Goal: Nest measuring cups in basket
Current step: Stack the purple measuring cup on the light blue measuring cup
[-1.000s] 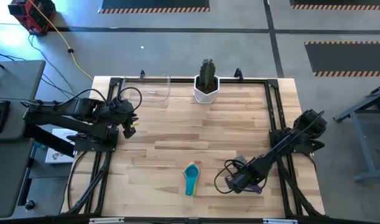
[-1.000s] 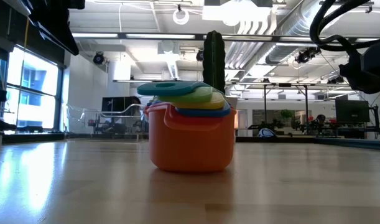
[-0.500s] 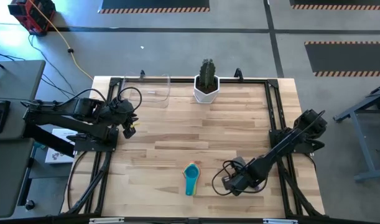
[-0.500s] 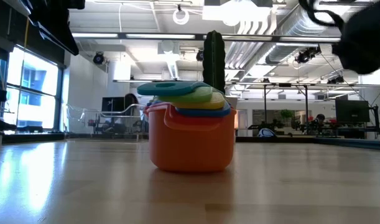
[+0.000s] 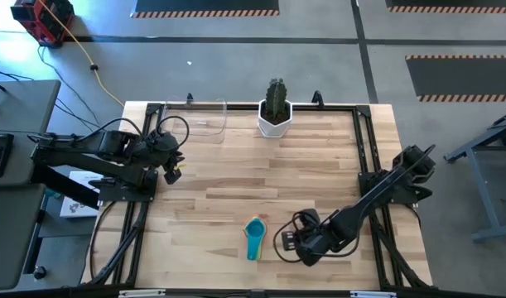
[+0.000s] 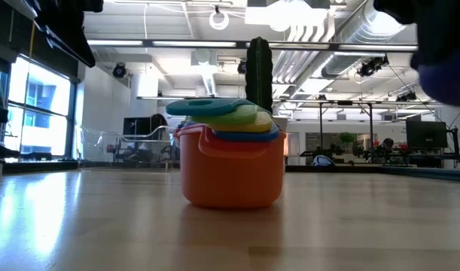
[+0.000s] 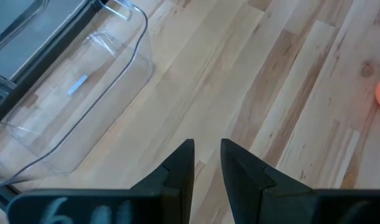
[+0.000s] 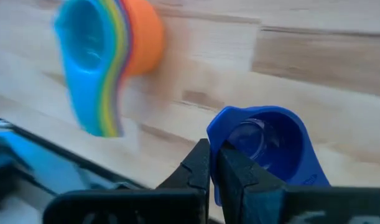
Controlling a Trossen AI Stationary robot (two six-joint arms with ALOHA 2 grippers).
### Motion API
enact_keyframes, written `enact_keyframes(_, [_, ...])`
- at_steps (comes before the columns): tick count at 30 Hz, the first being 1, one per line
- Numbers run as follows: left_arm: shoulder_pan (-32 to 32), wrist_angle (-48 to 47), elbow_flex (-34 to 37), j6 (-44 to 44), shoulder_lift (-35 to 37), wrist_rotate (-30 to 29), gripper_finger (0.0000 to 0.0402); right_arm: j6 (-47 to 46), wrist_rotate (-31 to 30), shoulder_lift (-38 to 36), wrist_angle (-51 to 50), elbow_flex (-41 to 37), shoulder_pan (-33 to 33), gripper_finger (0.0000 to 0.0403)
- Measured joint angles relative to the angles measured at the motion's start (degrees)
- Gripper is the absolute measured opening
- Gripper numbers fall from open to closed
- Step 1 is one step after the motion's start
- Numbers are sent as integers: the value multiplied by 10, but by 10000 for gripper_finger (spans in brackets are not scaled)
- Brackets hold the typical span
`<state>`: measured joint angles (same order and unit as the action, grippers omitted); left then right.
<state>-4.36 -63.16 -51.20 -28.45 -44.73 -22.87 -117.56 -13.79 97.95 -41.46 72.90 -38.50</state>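
A nested stack of measuring cups (image 5: 254,237), teal on top and orange outermost (image 6: 231,173), stands on its base on the wood table near the near edge. Just right of it, my right gripper (image 5: 287,242) is shut on a blue measuring cup (image 8: 264,149), held above the table. That cup shows as a blue blur (image 6: 444,79) at the top right of the low view. The clear basket (image 5: 207,122) stands at the far left edge. My left gripper (image 5: 171,171) hovers near the basket, its fingers (image 7: 180,168) slightly open with nothing between them. My right gripper pinches the blue cup's wall at the rim (image 8: 222,138), one finger outside and the other at the hollow side. The fingers slant down from the table's right. The cup is lifted clear of the table, its hollow tilted toward the wrist camera.
A white hexagonal pot with a cactus (image 5: 275,112) stands at the far edge, right of the basket. Black frame rails (image 5: 364,149) run along the table's sides. Bare wood lies between the stack and the basket.
My right gripper has risen and gone toward the table's left, toward the nested stack, rolling a little at the wrist. The blue cup has come off the table with it and now shows at the top right of the low view.
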Motion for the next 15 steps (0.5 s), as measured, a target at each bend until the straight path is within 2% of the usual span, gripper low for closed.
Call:
enact_keyframes(7, [0, 0, 0, 6, 0, 23, 70, -67, -71, 0, 2, 42, 2, 1])
enact_keyframes(15, [0, 0, 0, 6, 0, 47, 70, -78, -56, 32, 1, 124, 41, 1])
